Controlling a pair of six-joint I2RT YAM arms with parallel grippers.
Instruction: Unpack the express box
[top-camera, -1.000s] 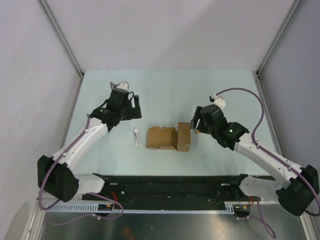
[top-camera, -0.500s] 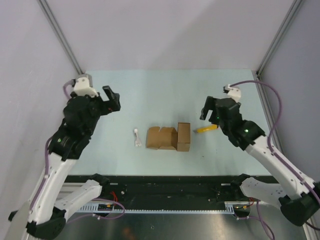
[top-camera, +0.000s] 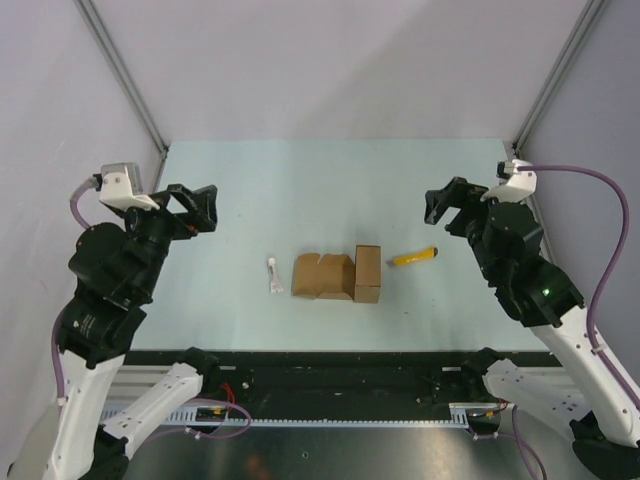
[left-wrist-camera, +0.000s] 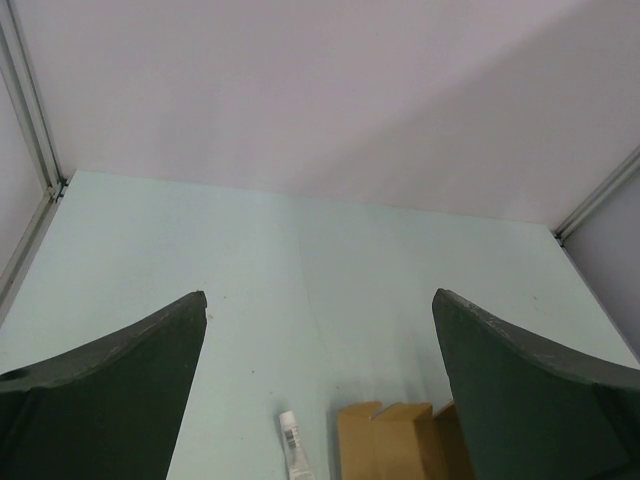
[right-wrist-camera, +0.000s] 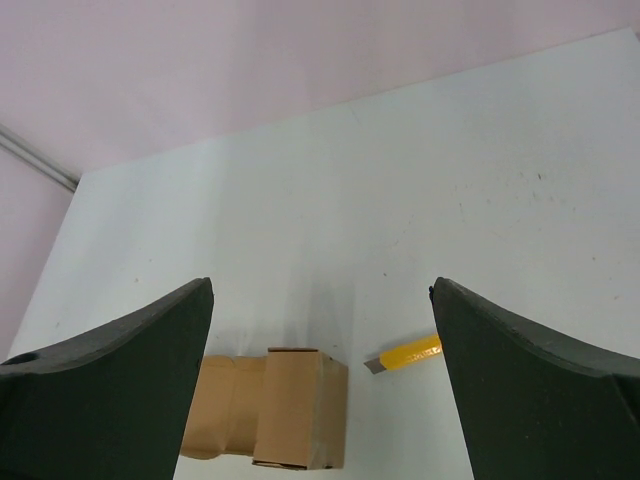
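One container stands on the tabletop (top-camera: 330, 180): the express box (top-camera: 337, 276), midway between the left and right edges and nearer the near edge than the far one. No view looks into it, so whether anything lies inside cannot be told. Two things lie on the bare surface beside it. A small white item (top-camera: 273, 276) is just off its left side and a yellow utility knife (top-camera: 415, 258) just off its right side, neither touching the cardboard.

In the left wrist view the box is cut off by the bottom of the picture, and a dark finger (left-wrist-camera: 540, 400) covers its right part. The white item is clipped there too, and the dark print on it is too small to read. In the right wrist view the box's left edge runs behind one finger (right-wrist-camera: 100, 400) and the knife's far end behind the other (right-wrist-camera: 540, 400). Only a grey tip and some of the yellow body show.

The box is plain brown cardboard. From above it reads as two joined parts: a taller block on the right, and a lower, wider part on the left whose far edge is notched, like folded flaps.

Near the left edge the left end effector (top-camera: 195, 205) hovers above the surface, fingers spread wide and empty. Near the right edge the right end effector (top-camera: 450, 203) hovers likewise, spread wide and empty. Both are well apart from the box.
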